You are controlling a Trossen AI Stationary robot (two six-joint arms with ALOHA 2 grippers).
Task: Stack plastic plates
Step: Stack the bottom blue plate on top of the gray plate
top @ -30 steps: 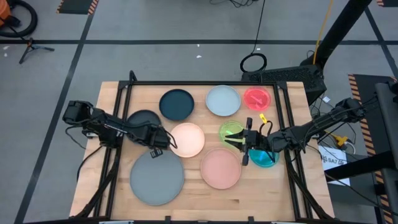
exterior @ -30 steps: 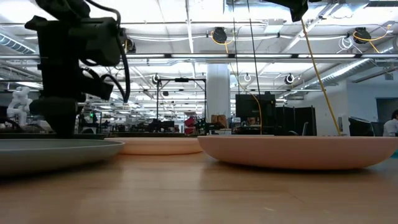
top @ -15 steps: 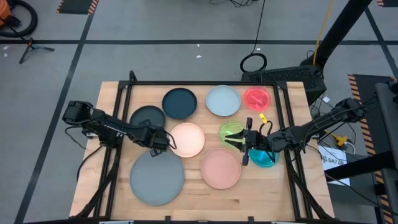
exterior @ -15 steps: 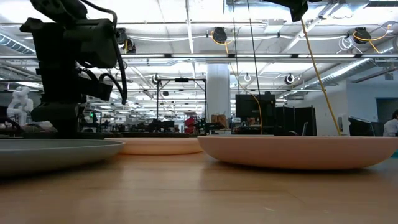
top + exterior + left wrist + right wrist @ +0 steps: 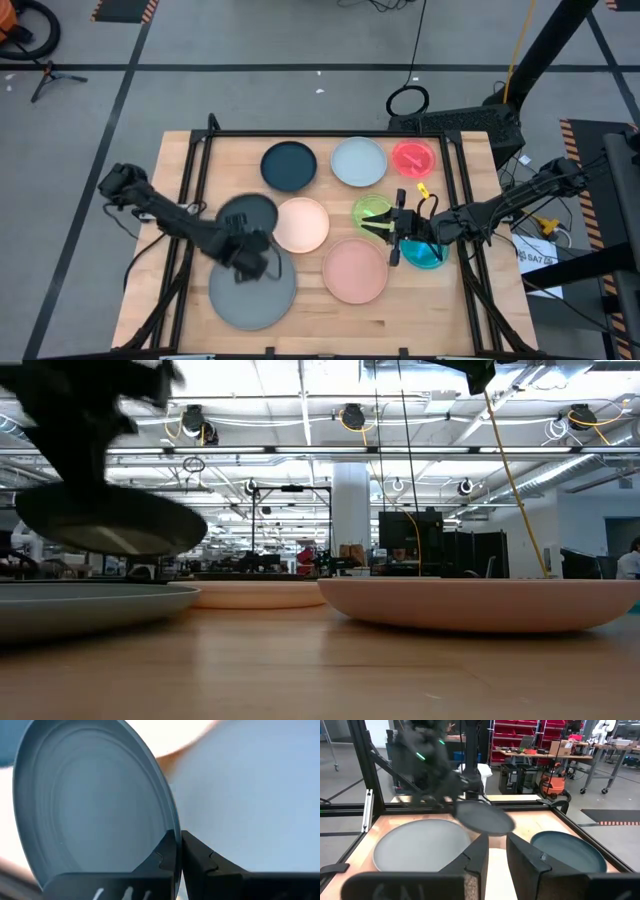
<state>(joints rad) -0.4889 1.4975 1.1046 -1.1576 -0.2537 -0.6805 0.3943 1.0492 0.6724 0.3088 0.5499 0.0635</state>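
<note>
My left gripper (image 5: pixel 250 248) is shut on the charcoal plate (image 5: pixel 248 212), which hangs in the air over the far edge of the large grey plate (image 5: pixel 252 288). The low view shows the charcoal plate (image 5: pixel 110 525) above the grey plate (image 5: pixel 90 600). On the table lie the dark teal plate (image 5: pixel 288 165), light blue (image 5: pixel 358 160), red (image 5: pixel 413 158), cream (image 5: pixel 302 224), salmon pink (image 5: pixel 354 270), green (image 5: pixel 372 210) and teal (image 5: pixel 426 254) plates. My right gripper (image 5: pixel 389 238) is open, between the green and salmon plates, touching nothing. My left gripper pinches the charcoal plate's rim (image 5: pixel 172 837) between its two fingers, one finger (image 5: pixel 162 862) on the hollow inner face and one (image 5: pixel 200 857) on the underside. The hold is at the plate's near side. The plate is lifted clear of the table and tilted.
A black frame rail (image 5: pixel 330 134) runs round the table top. Bare wood lies along the near edge (image 5: pixel 330 320). In the right wrist view the left arm (image 5: pixel 427 755) and its plate show over the grey plate (image 5: pixel 420 847).
My left gripper has moved toward the near edge, over the large grey plate. The charcoal plate, which lay on the table left of the cream plate, has been lifted clear and now hangs tilted above the grey plate's far edge. The right arm has kept still.
</note>
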